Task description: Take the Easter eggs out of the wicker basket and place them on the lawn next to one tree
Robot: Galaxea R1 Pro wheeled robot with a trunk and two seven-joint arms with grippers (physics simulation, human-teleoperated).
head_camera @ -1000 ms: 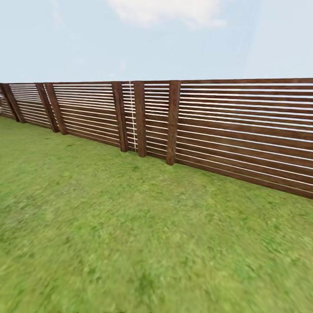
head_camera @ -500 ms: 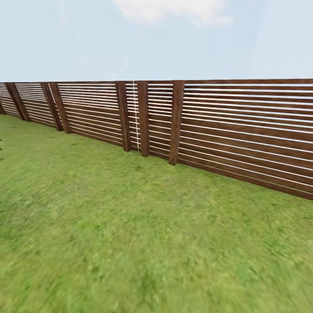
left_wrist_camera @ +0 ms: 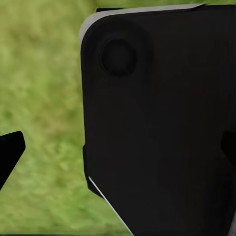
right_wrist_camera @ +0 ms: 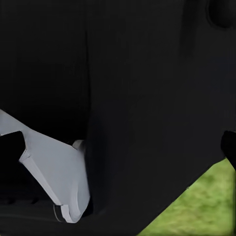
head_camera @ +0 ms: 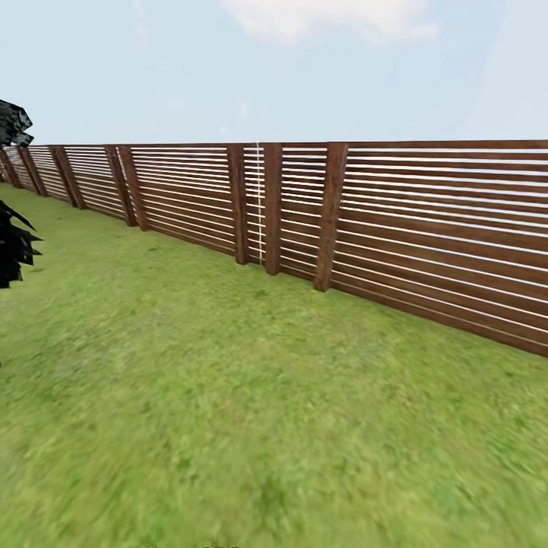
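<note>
The head view shows mottled green grass lawn (head_camera: 228,396), brown slatted wooden fence (head_camera: 426,228) and dark blocky foliage (head_camera: 14,243) at the left edge. Eggs and basket location: unknown. Gripper state cannot be told. Risk: driving on may overshoot the basket

Lawn (head_camera: 228,396) in front, fence (head_camera: 396,221) behind it across the view, foliage (head_camera: 14,243) at far left.

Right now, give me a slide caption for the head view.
Robot in transit: mottled green lawn bounded by a brown slatted fence under pale sky, dark foliage at the left edge.
</note>
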